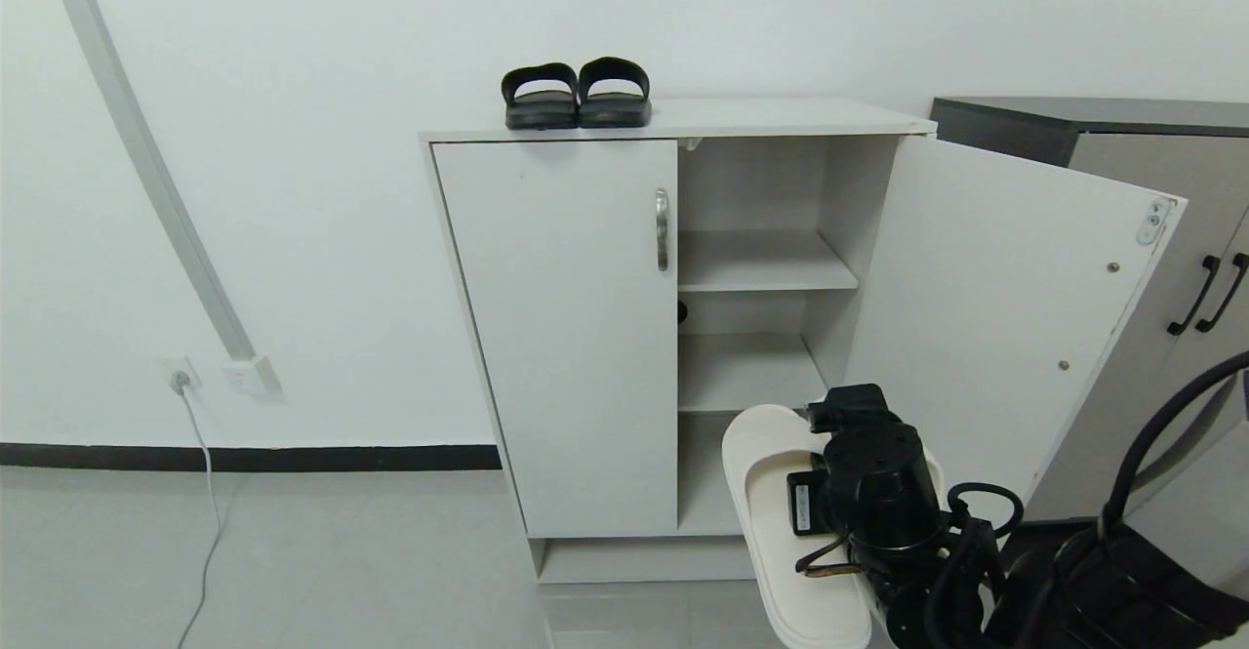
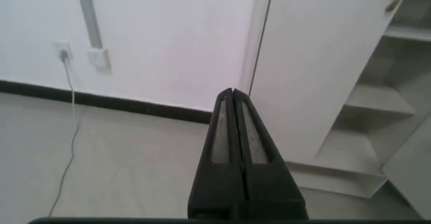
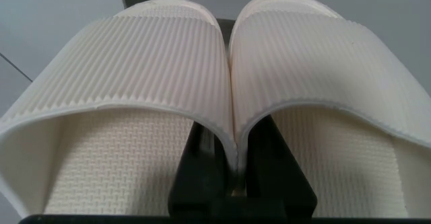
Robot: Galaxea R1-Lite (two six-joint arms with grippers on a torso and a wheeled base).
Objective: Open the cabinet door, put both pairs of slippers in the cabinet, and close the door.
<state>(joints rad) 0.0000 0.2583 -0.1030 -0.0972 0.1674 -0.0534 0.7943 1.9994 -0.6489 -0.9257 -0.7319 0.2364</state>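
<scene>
White slippers (image 1: 781,522) are pinched together at their inner strap edges by the right gripper (image 3: 232,173), low in front of the cabinet (image 1: 556,337), right door (image 1: 986,317) open. Black slippers (image 1: 576,95) sit on the cabinet top. Left gripper (image 2: 232,133) is pressed together, empty.

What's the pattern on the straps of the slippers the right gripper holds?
Fine parallel ribbing on the cream slipper straps; clearest in right wrist view.
</scene>
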